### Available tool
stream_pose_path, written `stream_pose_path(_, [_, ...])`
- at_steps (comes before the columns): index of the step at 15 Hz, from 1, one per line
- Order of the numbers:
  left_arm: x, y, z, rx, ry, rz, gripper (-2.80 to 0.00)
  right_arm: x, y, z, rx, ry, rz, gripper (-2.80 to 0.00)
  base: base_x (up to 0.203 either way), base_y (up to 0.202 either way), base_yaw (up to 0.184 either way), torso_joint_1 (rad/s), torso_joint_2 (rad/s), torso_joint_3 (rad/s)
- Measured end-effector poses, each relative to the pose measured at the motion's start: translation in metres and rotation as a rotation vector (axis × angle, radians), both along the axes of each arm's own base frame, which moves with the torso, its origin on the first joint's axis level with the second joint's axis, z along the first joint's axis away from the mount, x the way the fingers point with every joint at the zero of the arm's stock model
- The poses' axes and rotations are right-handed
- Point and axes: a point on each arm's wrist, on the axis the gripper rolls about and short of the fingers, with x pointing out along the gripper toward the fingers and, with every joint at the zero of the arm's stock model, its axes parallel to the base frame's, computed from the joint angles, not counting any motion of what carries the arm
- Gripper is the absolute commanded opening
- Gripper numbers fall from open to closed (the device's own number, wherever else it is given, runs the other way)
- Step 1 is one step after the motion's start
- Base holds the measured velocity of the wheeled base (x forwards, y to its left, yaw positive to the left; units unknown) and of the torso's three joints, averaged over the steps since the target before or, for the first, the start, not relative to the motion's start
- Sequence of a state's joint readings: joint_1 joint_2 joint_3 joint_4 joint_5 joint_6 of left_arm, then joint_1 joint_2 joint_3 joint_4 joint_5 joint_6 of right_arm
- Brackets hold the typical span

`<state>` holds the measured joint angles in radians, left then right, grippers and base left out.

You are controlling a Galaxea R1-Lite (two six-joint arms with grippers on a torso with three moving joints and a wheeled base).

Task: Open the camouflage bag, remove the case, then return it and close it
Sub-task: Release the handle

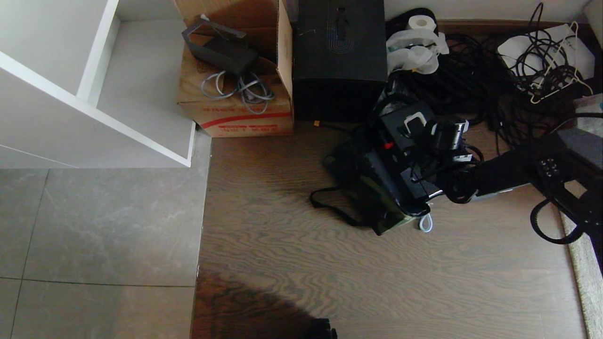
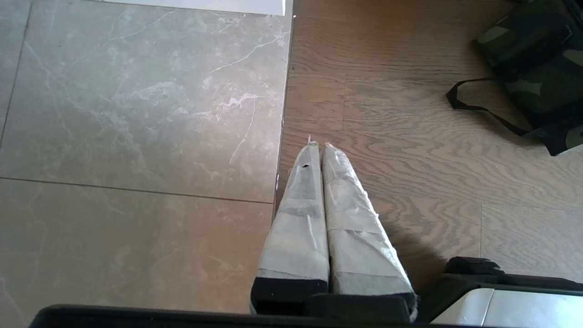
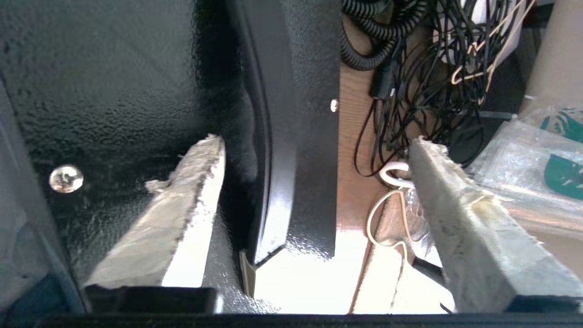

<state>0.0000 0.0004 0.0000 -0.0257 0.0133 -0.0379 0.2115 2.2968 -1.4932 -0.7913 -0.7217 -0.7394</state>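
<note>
The case (image 1: 400,162), a flat black hard shell with a pebbled surface, lies on the wooden floor (image 1: 292,263) on top of the camouflage bag (image 1: 377,207), in front of the tall black box (image 1: 339,56) and beside the tangle of black cables (image 1: 471,89). Much of it is hidden in the head view by the right arm and its camera. In the right wrist view the textured black case (image 3: 114,82) fills most of the frame, with a smooth black bar handle (image 3: 273,150) along its edge and 2 small silver rivets.

The right gripper (image 3: 314,159) is spread wide, its 2 tape-wrapped fingers (image 3: 196,191) on either side of the handle; 1 lies close against the case's face, the other stands out over the floor and cables. Nothing is pinched between them.

The bag's soft green-brown-black fabric shows only at its lower corner, with a black strap (image 1: 330,207) looping out over the floor.

The left gripper (image 2: 321,146) hangs parked over the seam between grey tile (image 2: 136,136) and wood, its wrapped fingers pressed together and holding nothing. A brown cardboard carton (image 1: 235,99) holding grey cable sits beside the black box.
</note>
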Motion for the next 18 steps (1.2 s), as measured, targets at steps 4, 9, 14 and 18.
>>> stream_pose_path(4, [0.0, 0.0, 0.0, -0.001, 0.0, 0.0, -2.8, 0.016, -0.003, -0.002, -0.001, -0.035, -0.042, 0.0, 0.0, 0.0, 0.0, 0.0, 0.0, 0.0])
stream_pose_path(9, [0.0, 0.0, 0.0, -0.001, 0.0, 0.0, -2.8, 0.036, -0.012, -0.011, 0.002, -0.063, -0.114, 0.0, 0.0, 0.0, 0.0, 0.0, 0.0, 0.0])
stream_pose_path(14, [0.0, 0.0, 0.0, -0.001, 0.0, 0.0, -2.8, 0.053, -0.03, -0.014, -0.024, -0.08, -0.181, -2.8, 0.0, 0.0, 0.0, 0.0, 0.0, 0.0])
stream_pose_path(18, [0.0, 0.0, 0.0, -0.001, 0.0, 0.0, -2.8, 0.056, -0.033, -0.026, -0.035, -0.052, -0.193, -2.8, 0.0, 0.0, 0.0, 0.0, 0.0, 0.0])
